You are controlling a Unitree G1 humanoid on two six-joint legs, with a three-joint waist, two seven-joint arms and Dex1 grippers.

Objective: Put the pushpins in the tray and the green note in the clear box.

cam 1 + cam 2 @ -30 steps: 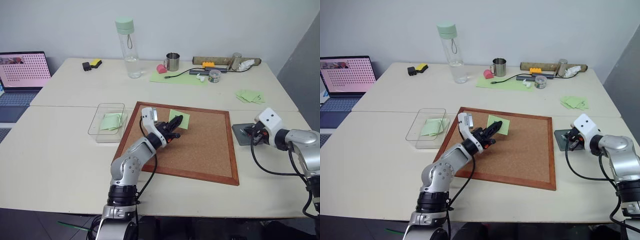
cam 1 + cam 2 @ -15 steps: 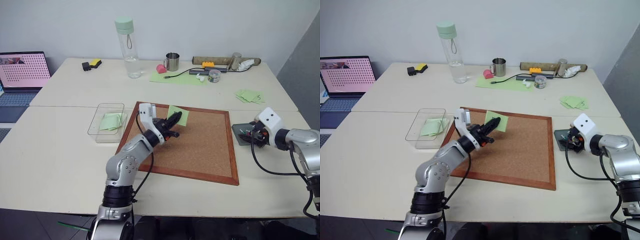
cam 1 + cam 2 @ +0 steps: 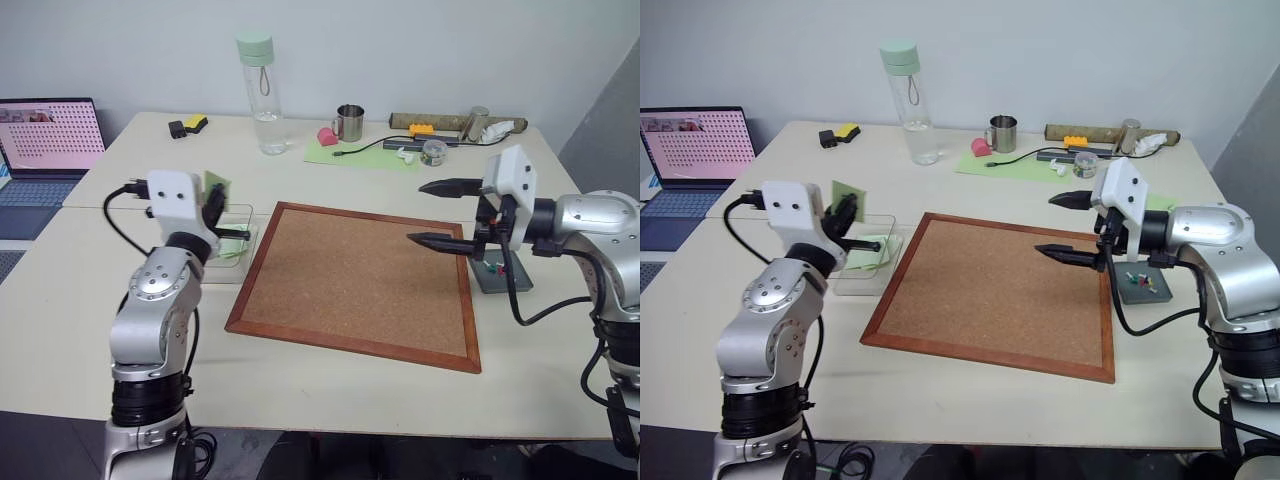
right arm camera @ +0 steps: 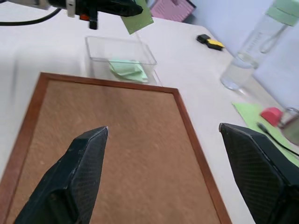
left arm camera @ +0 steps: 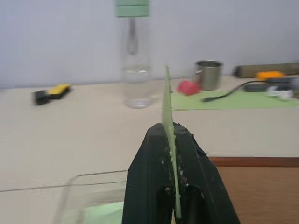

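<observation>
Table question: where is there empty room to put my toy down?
The cork board is bare, and so is the table's near edge in front of it. The far edge is crowded: water bottle, metal cup, cable, odds and ends. Loose green notes already lie in the clear box.

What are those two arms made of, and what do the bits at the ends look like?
Both arms are silvery-grey metal with rounded joints and black bands. Each wrist carries a white boxy block, and loose black cables loop alongside. The left gripper and right gripper each have long, pointed, textured black jaws.
</observation>
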